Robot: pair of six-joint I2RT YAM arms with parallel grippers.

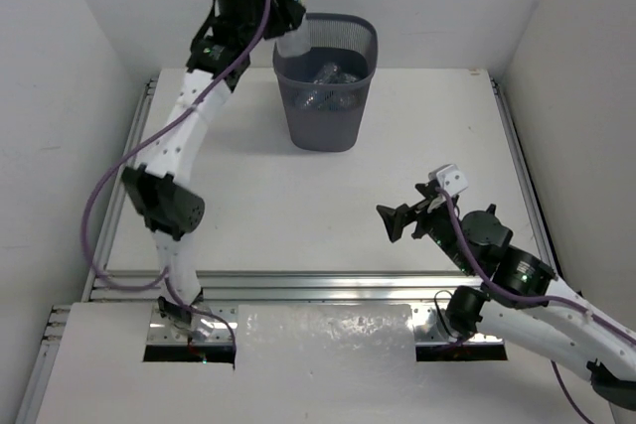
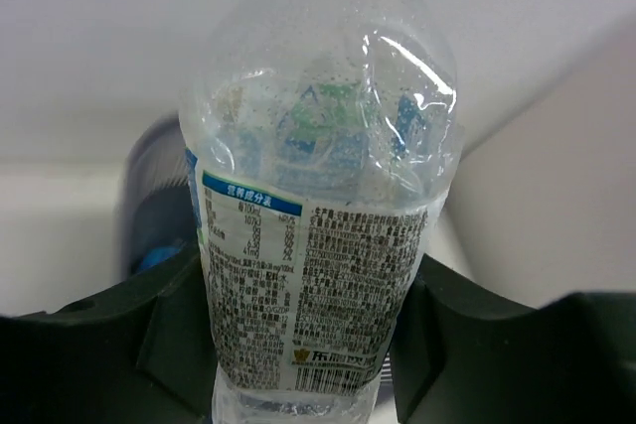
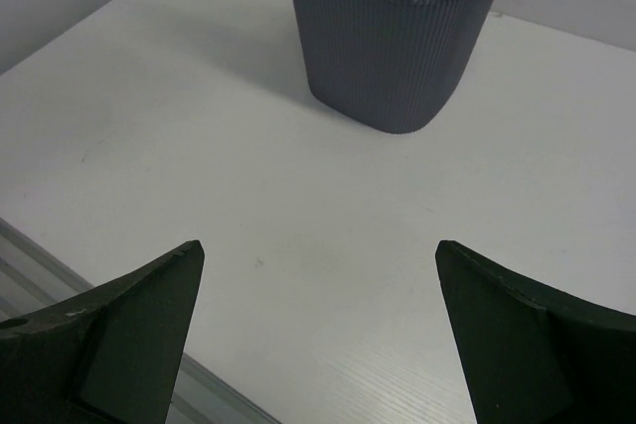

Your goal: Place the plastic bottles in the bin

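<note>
Where it crinkles, the clear bottle [image 2: 318,206] glints.

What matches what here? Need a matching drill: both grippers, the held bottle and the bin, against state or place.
Column A
1. left gripper
2. right gripper
3. held bottle
4. bin

Column B
a. open, holding nothing
b. dark grey mesh, other bottles inside
c. clear, crinkled, raised by the bin's left rim
d. shut on a bottle

Pairs: 1-d, 2-a, 3-c, 4-b
</note>
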